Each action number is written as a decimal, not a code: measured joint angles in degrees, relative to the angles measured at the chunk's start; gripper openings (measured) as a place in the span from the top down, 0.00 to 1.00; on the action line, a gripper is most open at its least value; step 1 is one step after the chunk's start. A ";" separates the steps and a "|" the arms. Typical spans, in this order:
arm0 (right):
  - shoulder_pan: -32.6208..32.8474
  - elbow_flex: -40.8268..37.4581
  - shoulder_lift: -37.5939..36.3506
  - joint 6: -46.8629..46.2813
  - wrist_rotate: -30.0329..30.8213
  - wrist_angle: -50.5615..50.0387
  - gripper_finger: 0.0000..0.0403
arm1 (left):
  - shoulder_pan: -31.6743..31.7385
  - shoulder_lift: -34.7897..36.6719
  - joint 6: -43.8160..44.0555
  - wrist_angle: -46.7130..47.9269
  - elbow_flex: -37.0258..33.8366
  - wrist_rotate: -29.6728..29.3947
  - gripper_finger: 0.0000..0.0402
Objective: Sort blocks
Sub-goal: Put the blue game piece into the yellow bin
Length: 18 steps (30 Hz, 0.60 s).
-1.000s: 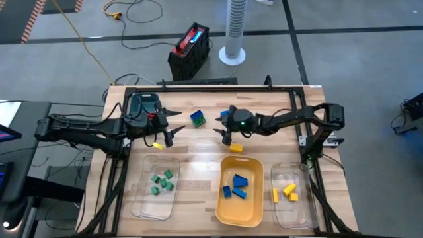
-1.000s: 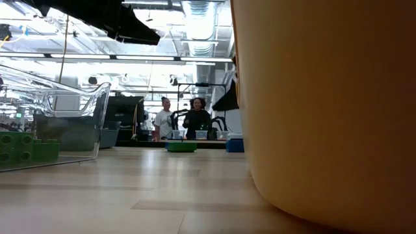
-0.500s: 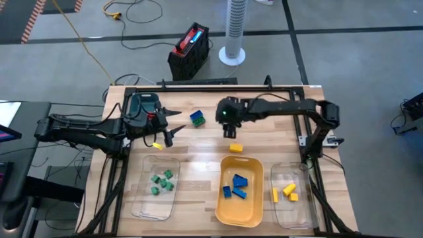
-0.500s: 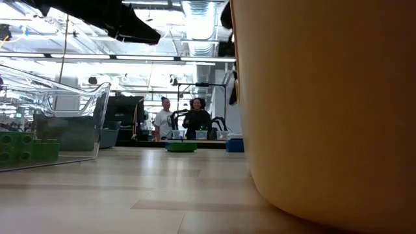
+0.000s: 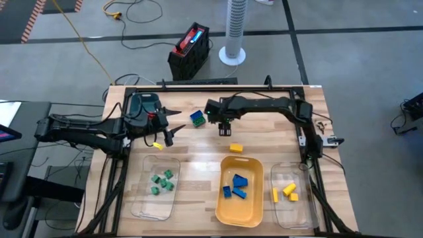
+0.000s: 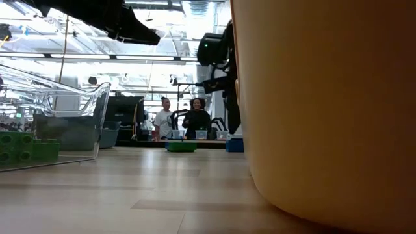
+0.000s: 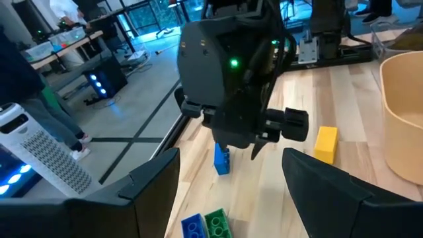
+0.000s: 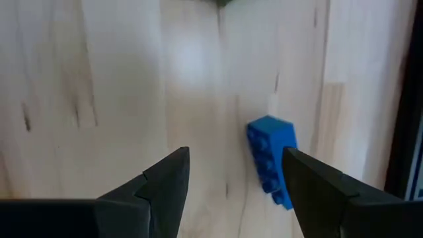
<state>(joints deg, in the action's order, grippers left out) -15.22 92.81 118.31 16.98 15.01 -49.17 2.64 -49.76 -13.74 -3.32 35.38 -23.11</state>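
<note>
High view: right gripper [image 5: 223,123] swung from beside yellow block [image 5: 236,148] toward far edge, open, above blue brick [image 8: 271,161]. Probably next pick. Left gripper [image 5: 173,125] open, idle.

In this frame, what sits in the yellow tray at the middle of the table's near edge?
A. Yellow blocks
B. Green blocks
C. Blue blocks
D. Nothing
C: in the high view the yellow tray holds several blue blocks, while the green blocks lie in the clear tray to its left and the yellow blocks in the clear tray to its right.
</note>
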 joint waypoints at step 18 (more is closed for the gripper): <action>0.83 23.75 16.50 3.83 5.74 -23.05 0.38 | 0.26 0.00 -0.13 0.64 0.00 0.00 0.35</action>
<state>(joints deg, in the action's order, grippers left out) -14.39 116.56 134.82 20.80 20.75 -72.21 2.90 -49.76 -13.87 -2.68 35.38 -23.11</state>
